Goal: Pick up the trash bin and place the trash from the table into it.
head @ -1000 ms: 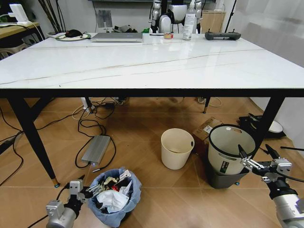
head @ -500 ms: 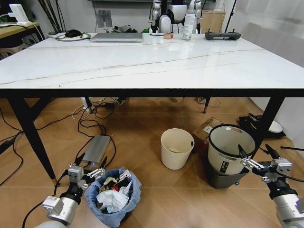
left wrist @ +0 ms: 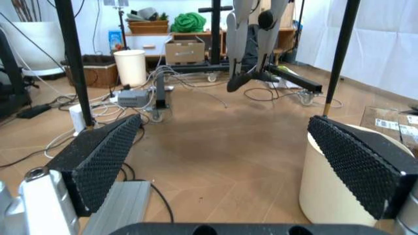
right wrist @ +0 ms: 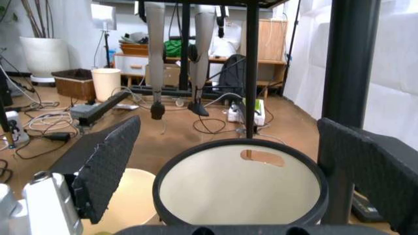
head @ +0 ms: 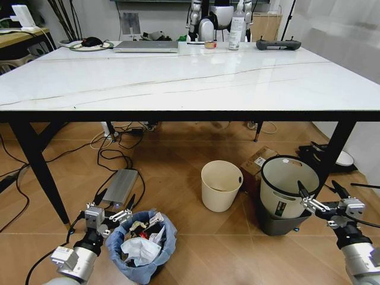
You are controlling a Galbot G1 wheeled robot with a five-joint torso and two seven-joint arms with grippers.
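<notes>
- Left gripper (head: 111, 211) low over the floor, fingers spread apart and holding nothing, just beside the left rim of the trash bin (head: 163, 248)
- Trash bin stands on the floor in front of the table (head: 190, 77), trash (head: 139, 248) heaped inside its blue bag
- Cream bucket (head: 221, 185) further right
- Right gripper (head: 323, 196) hovers with fingers apart near the grey-and-black bin (head: 287, 193)

left gripper (head: 111, 212) open beside trash bin (head: 144, 246)

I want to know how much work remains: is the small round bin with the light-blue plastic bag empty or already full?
Nearly full. The small round bin with the light-blue plastic bag holds white tissues and wrappers heaped to its rim.
</notes>
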